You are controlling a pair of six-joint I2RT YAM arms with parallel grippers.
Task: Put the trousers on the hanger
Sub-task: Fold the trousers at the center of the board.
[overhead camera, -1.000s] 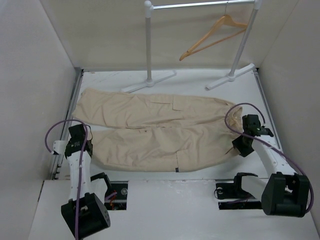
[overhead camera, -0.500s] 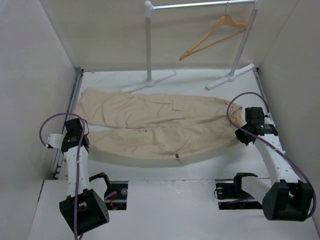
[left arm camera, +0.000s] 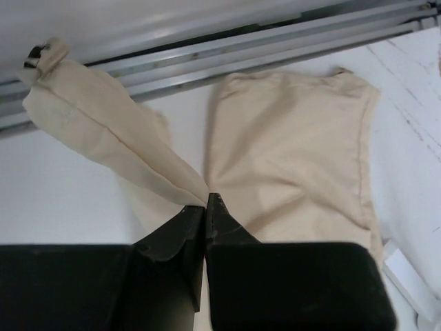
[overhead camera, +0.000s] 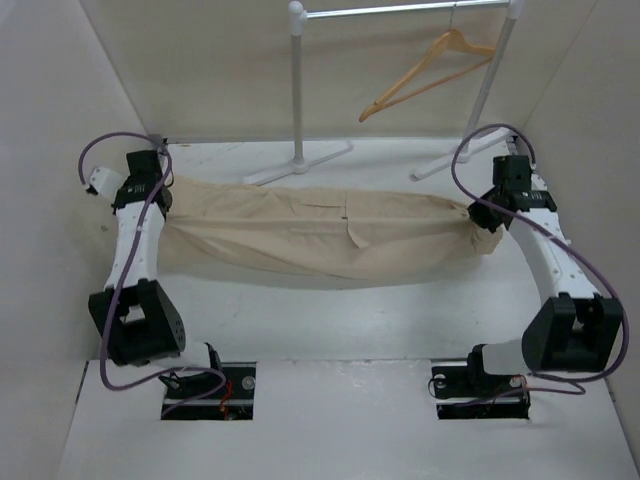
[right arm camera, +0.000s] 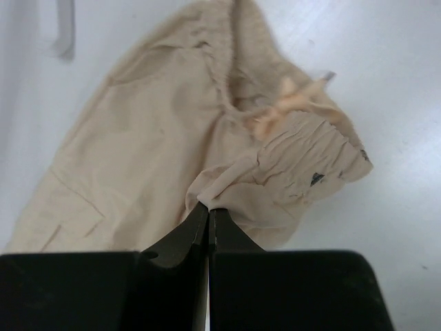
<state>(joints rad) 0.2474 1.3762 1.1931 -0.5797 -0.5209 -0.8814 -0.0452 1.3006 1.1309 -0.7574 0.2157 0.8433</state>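
The beige trousers [overhead camera: 310, 235] hang stretched between both arms, folded lengthwise across the middle of the table. My left gripper [overhead camera: 165, 195] is shut on the leg end at the left; in the left wrist view the gripper [left arm camera: 205, 203] pinches a fold of the trousers [left arm camera: 289, 152]. My right gripper [overhead camera: 483, 215] is shut on the drawstring waist at the right; in the right wrist view the gripper [right arm camera: 209, 210] bites the gathered waistband of the trousers [right arm camera: 158, 138]. The wooden hanger [overhead camera: 430, 65] hangs tilted from the rail at the back right.
The white-and-silver clothes rail [overhead camera: 400, 10] stands at the back, its left post [overhead camera: 297, 80] and feet [overhead camera: 300, 162] just behind the trousers, its right post [overhead camera: 490, 85] near my right arm. Side walls close in on both sides.
Both arms have lifted and carried the near edge of the trousers toward the back, folding them lengthwise. The right gripper has closed on the waist.
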